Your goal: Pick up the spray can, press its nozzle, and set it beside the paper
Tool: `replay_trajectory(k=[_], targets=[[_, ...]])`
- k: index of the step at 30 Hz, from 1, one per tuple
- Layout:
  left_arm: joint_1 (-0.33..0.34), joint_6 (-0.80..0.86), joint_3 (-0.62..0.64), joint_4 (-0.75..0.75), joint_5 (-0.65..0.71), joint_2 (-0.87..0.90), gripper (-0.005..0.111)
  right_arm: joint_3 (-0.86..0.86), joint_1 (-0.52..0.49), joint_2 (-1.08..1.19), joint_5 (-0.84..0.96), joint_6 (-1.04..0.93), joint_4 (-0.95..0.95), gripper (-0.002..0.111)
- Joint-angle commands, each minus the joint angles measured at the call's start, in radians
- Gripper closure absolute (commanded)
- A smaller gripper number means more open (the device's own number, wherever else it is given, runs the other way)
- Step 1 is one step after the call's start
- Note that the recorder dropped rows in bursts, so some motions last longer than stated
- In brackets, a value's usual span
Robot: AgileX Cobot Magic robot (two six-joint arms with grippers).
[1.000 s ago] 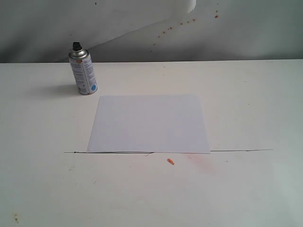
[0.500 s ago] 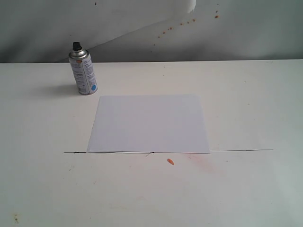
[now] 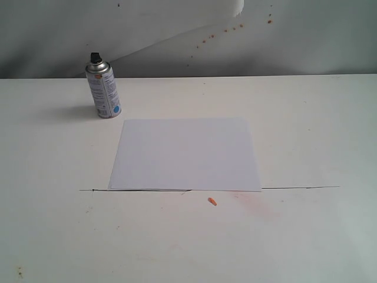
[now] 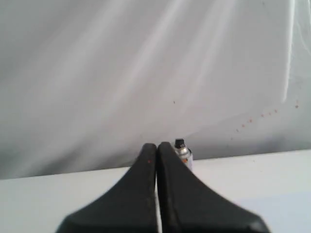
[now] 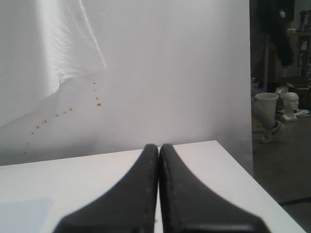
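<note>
Spray can (image 3: 103,91), upright, nozzle (image 3: 95,58) uppermost, by the table (image 3: 306,130) far edge, leftward.
It is being viewed near the paper (image 3: 185,154) far-left corner; left gripper (image 4: 156,148) and right gripper (image 5: 158,148) are being held clenched on nothing.

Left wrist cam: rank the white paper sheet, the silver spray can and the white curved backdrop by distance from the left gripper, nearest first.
From the shut left gripper:
1. Flat white paper sheet, lying mid-table.
2. Silver metal spray can, upright beyond the paper's far left corner.
3. White curved backdrop sheet, hanging behind the table.
</note>
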Motion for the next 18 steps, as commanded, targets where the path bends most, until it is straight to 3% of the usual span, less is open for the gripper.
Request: replay_trajectory(k=[1, 5, 13, 18], targets=[[0.001, 0.185, 0.145, -0.189, -0.112, -0.006, 0.106, 0.003, 0.001, -0.001, -0.002, -0.001, 0.003, 0.108], [0.034, 0.213, 0.236, -0.209, -0.126, -0.094, 0.106, 0.003, 0.001, -0.001, -0.002, -0.001, 0.003, 0.108], [0.191, 0.092, 0.42, -0.238, -0.121, -0.281, 0.106, 0.003, 0.001, -0.001, -0.004, -0.001, 0.003, 0.108], [0.198, 0.036, 0.491, -0.231, -0.121, -0.315, 0.106, 0.003, 0.001, -0.001, -0.004, -0.001, 0.003, 0.108]])
